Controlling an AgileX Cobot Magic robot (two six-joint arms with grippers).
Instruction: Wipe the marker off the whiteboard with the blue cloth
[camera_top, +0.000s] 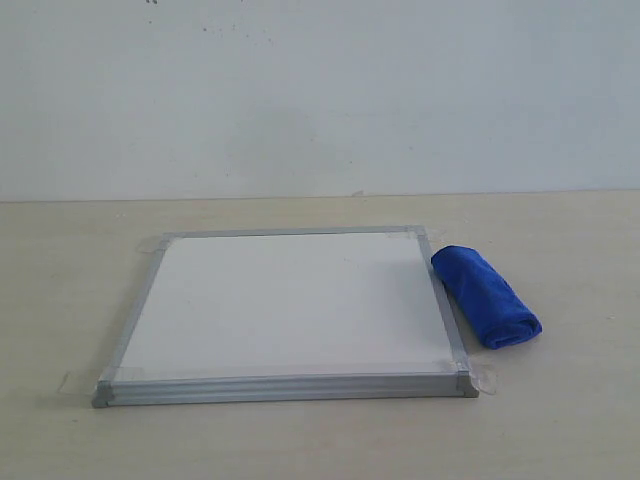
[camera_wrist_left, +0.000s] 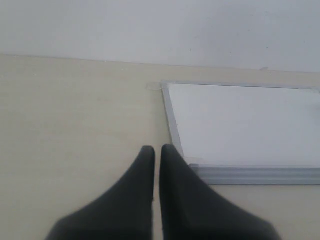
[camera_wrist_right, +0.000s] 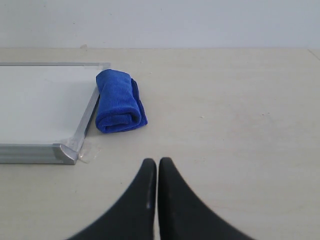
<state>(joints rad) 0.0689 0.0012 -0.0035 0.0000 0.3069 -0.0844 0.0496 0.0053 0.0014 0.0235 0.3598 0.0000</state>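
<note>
flat square white board with thin silver aluminium frame: 1 | rolled royal-blue microfibre cloth: 1 | black hands: 2, left hand, right hand | pale beige bench: 1

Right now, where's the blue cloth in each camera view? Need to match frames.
Exterior: blue cloth lies right of centre, against the right edge of the whiteboard.
Left wrist: not in it; part of the board shows, without the cloth.
Right wrist: in it, lying alongside the board's frame near a taped corner.
Shared landmark: the whiteboard's silver frame, visible in all three views.
</note>
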